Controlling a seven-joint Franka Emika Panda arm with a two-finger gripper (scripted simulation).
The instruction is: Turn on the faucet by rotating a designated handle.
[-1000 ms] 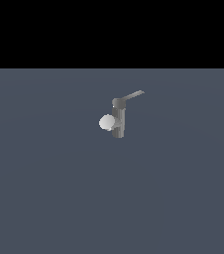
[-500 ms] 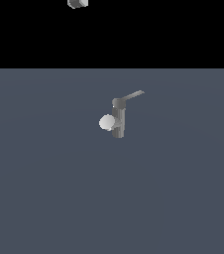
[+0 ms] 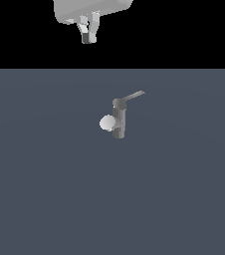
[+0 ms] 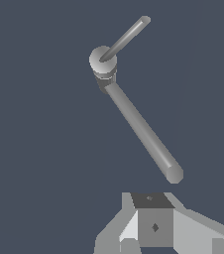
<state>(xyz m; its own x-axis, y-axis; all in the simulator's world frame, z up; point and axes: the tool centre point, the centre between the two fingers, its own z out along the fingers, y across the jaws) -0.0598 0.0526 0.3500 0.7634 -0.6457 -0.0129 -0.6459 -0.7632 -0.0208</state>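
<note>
Gripper (image 3: 88,33) hangs apart from faucet (image 3: 118,122), jaws seemingly near-closed, empty.

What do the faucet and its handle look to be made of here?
Faucet: dark grey, matte, probably metal, though the flat simulator shading with no glints leaves that open. Its round spout end is paler, near white. Handle: lighter grey bar with a soft sheen along its length in the wrist view, suggesting brushed metal or plain plastic.

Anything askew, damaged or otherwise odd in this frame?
Nothing stands out. The faucet stands upright and intact, its handle angled up, untouched. The pincer hangs well above, apart from both.
</note>
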